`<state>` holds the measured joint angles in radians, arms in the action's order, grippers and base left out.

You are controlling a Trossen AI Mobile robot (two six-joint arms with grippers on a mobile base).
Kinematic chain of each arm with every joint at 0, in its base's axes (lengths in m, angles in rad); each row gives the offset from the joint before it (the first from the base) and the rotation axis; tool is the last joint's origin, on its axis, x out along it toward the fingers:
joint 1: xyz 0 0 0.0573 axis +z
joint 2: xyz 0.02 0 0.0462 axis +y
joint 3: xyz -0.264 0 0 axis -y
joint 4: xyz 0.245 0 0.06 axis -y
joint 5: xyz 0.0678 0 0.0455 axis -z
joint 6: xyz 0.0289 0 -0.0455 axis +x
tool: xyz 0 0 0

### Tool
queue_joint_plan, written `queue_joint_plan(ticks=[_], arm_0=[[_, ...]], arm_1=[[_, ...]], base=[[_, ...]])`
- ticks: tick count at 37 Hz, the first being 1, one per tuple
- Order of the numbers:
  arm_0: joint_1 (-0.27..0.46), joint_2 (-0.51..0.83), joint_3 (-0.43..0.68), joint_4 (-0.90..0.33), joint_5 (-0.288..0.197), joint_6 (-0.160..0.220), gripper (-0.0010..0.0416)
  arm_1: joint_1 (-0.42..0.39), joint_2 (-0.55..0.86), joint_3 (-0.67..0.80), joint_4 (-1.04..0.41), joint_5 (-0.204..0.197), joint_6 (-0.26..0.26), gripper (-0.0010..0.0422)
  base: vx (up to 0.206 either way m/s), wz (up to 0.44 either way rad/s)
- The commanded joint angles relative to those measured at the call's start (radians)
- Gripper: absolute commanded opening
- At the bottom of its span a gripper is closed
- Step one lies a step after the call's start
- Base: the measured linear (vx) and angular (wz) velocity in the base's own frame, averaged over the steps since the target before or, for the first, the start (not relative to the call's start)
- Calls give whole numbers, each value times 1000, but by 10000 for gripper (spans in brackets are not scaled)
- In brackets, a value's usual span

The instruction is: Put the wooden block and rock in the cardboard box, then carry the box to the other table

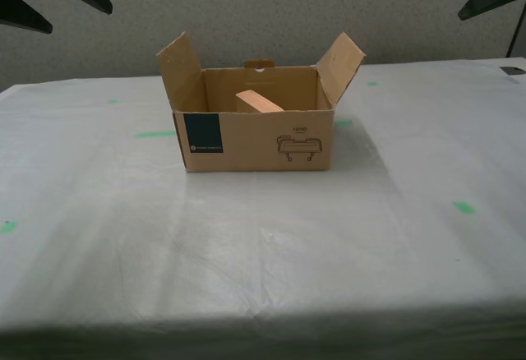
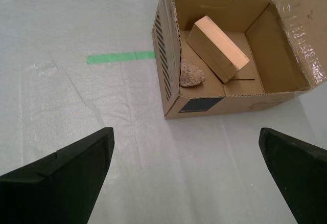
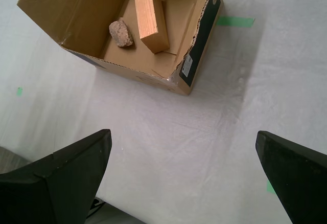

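Cardboard box [image 1: 256, 134] sits on the white-sheeted table [image 1: 246, 253], flaps up, so it looks like the delivery spot. Wooden block [image 2: 217, 48] lies tilted inside the box, probably propped on the floor flaps. Rock [image 3: 121, 33] is inside too, just beside the block, near the box wall. My first claw [image 3: 184, 175] and my second claw [image 2: 186, 170] are both released, spread wide, clear of the box, gripping nothing. Exterior view shows only the block's top edge; rock is hidden there, and only the wrist views show it. Task looks basically finished.
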<state>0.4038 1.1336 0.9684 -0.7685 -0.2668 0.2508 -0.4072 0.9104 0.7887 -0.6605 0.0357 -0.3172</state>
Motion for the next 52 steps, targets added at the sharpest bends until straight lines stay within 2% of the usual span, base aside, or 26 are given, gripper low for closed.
queue_joint_plan(ticks=[1, 52], arm_0=[[0, 0, 0, 2, 3, 3, 394], [0, 0, 0, 2, 3, 3, 394]], arm_1=[[0, 0, 0, 2, -2, -4, 387], [0, 0, 0, 2, -2, -4, 387]], base=[[0, 0], [0, 0]])
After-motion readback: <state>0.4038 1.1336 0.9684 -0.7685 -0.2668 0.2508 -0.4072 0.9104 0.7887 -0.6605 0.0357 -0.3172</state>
